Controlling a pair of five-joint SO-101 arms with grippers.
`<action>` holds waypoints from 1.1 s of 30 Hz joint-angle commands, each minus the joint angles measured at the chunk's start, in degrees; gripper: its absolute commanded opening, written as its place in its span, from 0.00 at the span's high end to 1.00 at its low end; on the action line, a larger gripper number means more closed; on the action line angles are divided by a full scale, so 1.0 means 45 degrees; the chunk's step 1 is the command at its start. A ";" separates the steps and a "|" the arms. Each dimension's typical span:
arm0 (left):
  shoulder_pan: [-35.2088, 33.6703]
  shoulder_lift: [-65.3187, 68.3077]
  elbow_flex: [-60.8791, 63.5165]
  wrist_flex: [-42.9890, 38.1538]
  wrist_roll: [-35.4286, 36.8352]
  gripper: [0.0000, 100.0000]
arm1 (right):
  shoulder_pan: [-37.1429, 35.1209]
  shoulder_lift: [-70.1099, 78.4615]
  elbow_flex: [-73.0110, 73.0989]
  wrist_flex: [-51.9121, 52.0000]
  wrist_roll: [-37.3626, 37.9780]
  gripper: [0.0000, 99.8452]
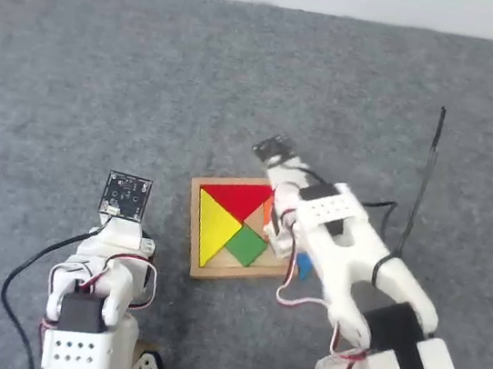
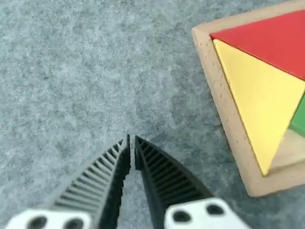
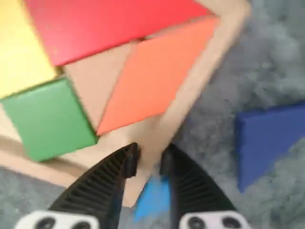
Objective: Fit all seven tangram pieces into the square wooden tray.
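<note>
1. In the high view the right arm (image 1: 347, 254) covers the right side of the tray (image 1: 193, 218). It leaves a sliver of the orange piece (image 1: 267, 211) and a corner of a blue piece (image 1: 303, 266) whose shape is hidden.
2. In the left wrist view the picture's edge cuts off the tray, the red piece (image 2: 267, 38), the yellow piece (image 2: 262, 100) and all but a strip of the green piece (image 2: 300, 119).
3. In the right wrist view the light blue piece (image 3: 152, 198) lies partly behind the right claw (image 3: 148, 155), perhaps touching it, and its outline is too blurred to tell. The edge cuts off the dark blue piece (image 3: 267, 138).
</note>
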 commanded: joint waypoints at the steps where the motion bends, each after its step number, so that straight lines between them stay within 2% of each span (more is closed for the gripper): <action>1: 0.0059 -0.0195 -0.0127 0.0039 -0.0020 0.98 | 0.1162 0.0752 -0.1348 -0.0381 -0.0430 0.98; 9: 0.0059 -0.0195 -0.0127 0.0039 -0.0020 0.98 | 0.2491 0.1690 -0.2422 -0.0264 -0.0938 0.98; 20: 0.0059 -0.0195 -0.0127 0.0039 -0.0020 0.98 | 0.4054 0.0498 -0.2266 0.0459 -0.1700 0.98; 29: 0.0059 -0.0195 -0.0127 0.0039 -0.0020 0.98 | 0.3819 0.0127 -0.2051 0.0850 -0.1661 0.97; 33: 0.0059 -0.0195 -0.0127 0.0039 -0.0020 0.98 | 0.3175 -0.0869 -0.1954 0.1592 -0.1641 0.89</action>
